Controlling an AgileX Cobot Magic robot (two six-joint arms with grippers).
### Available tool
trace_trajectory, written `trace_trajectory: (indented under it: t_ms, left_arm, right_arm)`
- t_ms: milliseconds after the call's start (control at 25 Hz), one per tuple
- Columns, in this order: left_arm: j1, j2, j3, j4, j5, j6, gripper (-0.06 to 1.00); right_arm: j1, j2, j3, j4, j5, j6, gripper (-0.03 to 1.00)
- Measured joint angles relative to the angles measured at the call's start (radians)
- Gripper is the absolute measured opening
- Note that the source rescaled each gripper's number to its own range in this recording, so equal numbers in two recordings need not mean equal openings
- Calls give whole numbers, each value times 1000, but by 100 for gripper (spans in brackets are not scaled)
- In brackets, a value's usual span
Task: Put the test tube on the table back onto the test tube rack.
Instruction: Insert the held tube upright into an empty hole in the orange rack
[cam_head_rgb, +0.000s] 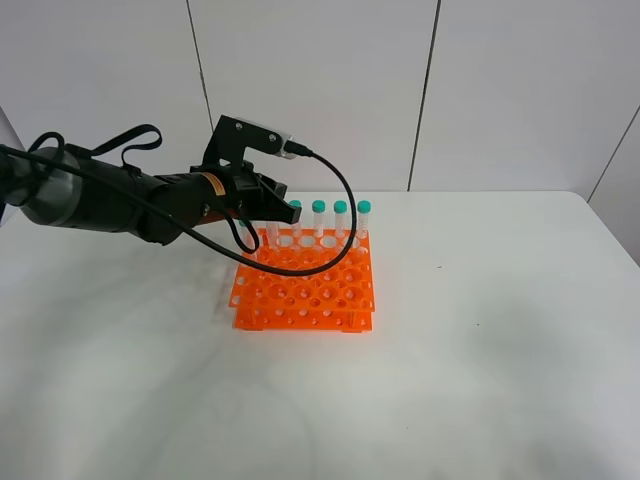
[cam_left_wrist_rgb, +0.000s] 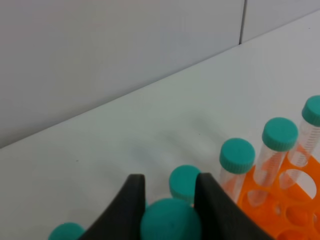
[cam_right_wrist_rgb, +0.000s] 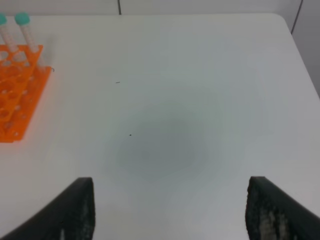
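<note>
Now the left claw (cam_left_wrist_rgb: 169, 197) pinches the green-capped test tube (cam_left_wrist_rgb: 170, 222) just above the back of the rack (cam_head_rgb: 305, 290), so it should go straight down slowly into a free hole, with the right claw (cam_right_wrist_rgb: 170, 182) wide open.

A lab setting: bright orange plastic test tube rack (cam_head_rgb: 305, 295) (holding teal-capped clear tubes (cam_head_rgb: 341, 208)) on a plain white worktop (cam_head_rgb: 480, 350).
</note>
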Motion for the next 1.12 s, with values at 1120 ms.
trace_trajectory:
  t_ms: [1120]
  left_arm:
    - [3,58,2,0,-57,-25,0]
  right_arm:
    - [0,0,0,0,0,0,85]
